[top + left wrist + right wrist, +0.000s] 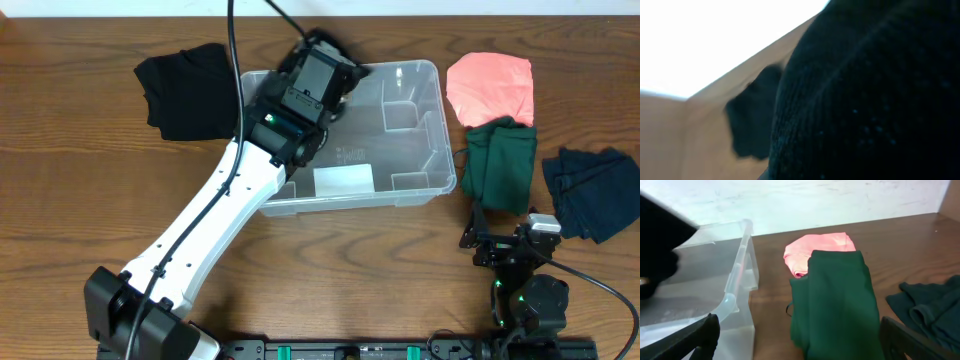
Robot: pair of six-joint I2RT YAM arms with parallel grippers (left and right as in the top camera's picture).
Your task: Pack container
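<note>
**Desk:** What does the overhead give you?

**Me:** The clear rectangular plastic container [400, 192] sits mid-way along the wooden surface [100, 200]. The part of its floor I can see is bare apart from a white label [343, 180]. My left end effector [322, 62] hangs over its far left corner. My right end effector [503, 240] sits just short of the folded dark green garment [500, 165]. That garment touches a coral-pink garment [490, 88], with a navy garment [592, 192] beside them. A black garment [190, 88] lies left of the container.

**Desk:** Left wrist?

**Me:** Nearly blind. Dark knitted cloth [870, 100] fills much of the lens. The end effector is closed, and I judge it is gripping that cloth, though the fingers themselves are hidden.

**Desk:** Right wrist?

**Me:** The fingers are spread wide with nothing between them. The green garment is dead ahead and the container wall is off to the left.

**Desk:** What worries you?

**Me:** Letting go this close to the corner. The cloth could drape over the rim and slide outside, and with the wrist lens partly smothered I couldn't check the drop. On the right, the green piece touches the pink, so a deep grab may drag both.
</note>
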